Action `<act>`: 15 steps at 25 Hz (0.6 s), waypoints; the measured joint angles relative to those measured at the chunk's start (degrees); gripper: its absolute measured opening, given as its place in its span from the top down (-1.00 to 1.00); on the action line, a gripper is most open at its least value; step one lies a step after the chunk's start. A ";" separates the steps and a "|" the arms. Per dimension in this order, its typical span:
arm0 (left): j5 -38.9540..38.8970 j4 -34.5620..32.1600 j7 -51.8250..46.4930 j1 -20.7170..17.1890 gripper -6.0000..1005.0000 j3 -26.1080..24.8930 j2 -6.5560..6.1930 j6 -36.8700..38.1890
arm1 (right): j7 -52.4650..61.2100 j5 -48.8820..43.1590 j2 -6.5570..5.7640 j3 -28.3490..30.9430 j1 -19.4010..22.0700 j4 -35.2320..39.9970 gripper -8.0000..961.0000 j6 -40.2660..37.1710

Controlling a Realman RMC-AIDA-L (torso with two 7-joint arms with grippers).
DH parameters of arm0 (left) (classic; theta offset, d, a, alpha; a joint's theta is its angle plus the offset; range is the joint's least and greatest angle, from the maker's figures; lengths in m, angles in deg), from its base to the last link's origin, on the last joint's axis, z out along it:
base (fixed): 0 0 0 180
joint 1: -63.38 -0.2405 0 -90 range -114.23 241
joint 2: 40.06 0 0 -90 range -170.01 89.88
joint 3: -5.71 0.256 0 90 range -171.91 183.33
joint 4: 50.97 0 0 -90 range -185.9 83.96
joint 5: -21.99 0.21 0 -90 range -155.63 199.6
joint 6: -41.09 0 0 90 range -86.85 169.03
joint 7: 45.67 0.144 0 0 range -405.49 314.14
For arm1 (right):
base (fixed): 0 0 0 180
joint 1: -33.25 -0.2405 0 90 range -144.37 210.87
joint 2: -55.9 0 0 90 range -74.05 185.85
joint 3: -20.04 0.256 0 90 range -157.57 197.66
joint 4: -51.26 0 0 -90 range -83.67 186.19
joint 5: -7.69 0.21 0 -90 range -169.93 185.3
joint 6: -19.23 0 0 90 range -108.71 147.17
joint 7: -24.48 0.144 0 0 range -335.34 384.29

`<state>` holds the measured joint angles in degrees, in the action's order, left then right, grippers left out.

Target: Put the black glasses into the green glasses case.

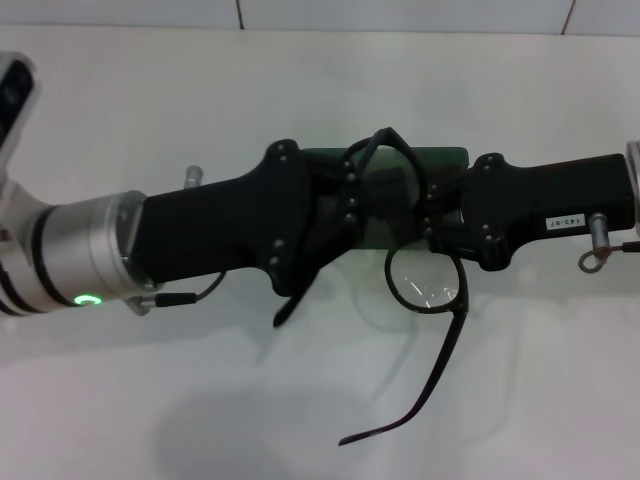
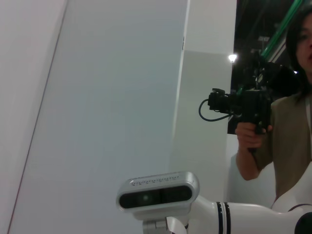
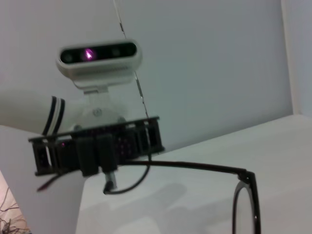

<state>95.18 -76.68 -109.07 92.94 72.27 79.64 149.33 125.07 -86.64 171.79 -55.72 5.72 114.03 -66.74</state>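
The black glasses (image 1: 427, 282) hang in the air between my two grippers, above the table. One lens is low. One temple arm (image 1: 420, 395) trails toward the front, and the other temple tip pokes out under the left gripper. My left gripper (image 1: 352, 198) comes from the left and is shut against a temple arm. My right gripper (image 1: 430, 226) comes from the right and grips the frame near the bridge. The green glasses case (image 1: 445, 158) lies on the table behind and below them, mostly hidden. The right wrist view shows a temple arm (image 3: 195, 167) and a lens rim (image 3: 243, 204).
The white table (image 1: 200, 400) extends all round, with a wall joint at the back. The left wrist view shows the right arm's wrist camera (image 2: 158, 191) and a person (image 2: 287, 122) holding a camera. The right wrist view shows the left arm's wrist camera (image 3: 97, 53).
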 joint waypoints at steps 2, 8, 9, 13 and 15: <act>0.06 2.22 1.36 1.01 0.92 -0.02 0.01 -0.36 | -0.12 0.58 0.03 -0.08 -0.41 -0.55 0.77 -0.26; 0.35 3.61 2.15 1.60 0.92 0.06 0.34 -2.06 | -0.79 3.00 0.04 -0.13 -0.90 -1.67 0.77 -1.46; 0.35 3.93 2.23 1.71 0.92 0.06 0.34 -2.23 | -0.84 3.34 0.03 -0.13 -0.91 -1.80 0.77 -1.57; 0.39 4.98 2.77 2.00 0.92 0.06 0.44 -2.67 | -1.14 4.07 0.04 -0.12 -0.98 -1.97 0.77 -2.05; 0.46 5.63 3.41 2.11 0.92 0.06 0.50 -3.34 | -1.34 4.48 0.04 -0.10 -1.09 -2.19 0.77 -2.35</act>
<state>95.64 -71.06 -105.66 95.05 72.33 80.14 145.99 123.73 -82.16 171.83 -55.81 4.63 111.84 -69.09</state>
